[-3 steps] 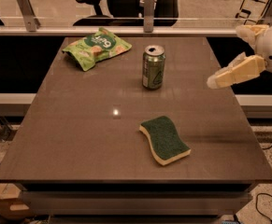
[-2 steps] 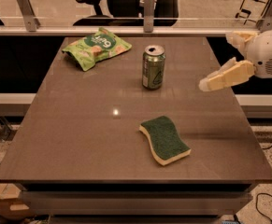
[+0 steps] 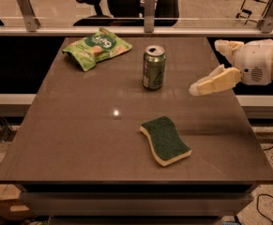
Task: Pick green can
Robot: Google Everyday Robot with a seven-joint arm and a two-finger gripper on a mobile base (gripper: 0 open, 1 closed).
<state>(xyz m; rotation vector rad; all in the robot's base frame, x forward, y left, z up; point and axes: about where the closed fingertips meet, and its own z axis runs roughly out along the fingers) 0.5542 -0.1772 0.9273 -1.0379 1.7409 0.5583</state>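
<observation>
At the right edge of the table (image 3: 79, 139), I read the gripper (image 3: 206, 68) as hovering above the surface with its two pale fingers spread apart and nothing between them. The lower finger (image 3: 216, 82) reaches leftward and slightly downward over the tabletop; the upper finger (image 3: 227, 47) lies farther back, toward the far edge. Behind them, the white wrist housing (image 3: 260, 62) enters from the right border of the view and runs roughly level, so the arm points across the table from right to left. The green can (image 3: 154, 67) stands upright to the left of the gripper, near the lower fingertip but clearly apart from it. The can sits on the far half of the table, close to the centre line, with its silver top showing and a pale triangular mark facing me. Farther left, near the far left corner, a crinkly green snack bag (image 3: 96, 48) lies flat. On the near side of the can, a dark green sponge (image 3: 165, 140) with a yellow base rests flat, well apart from the gripper.
</observation>
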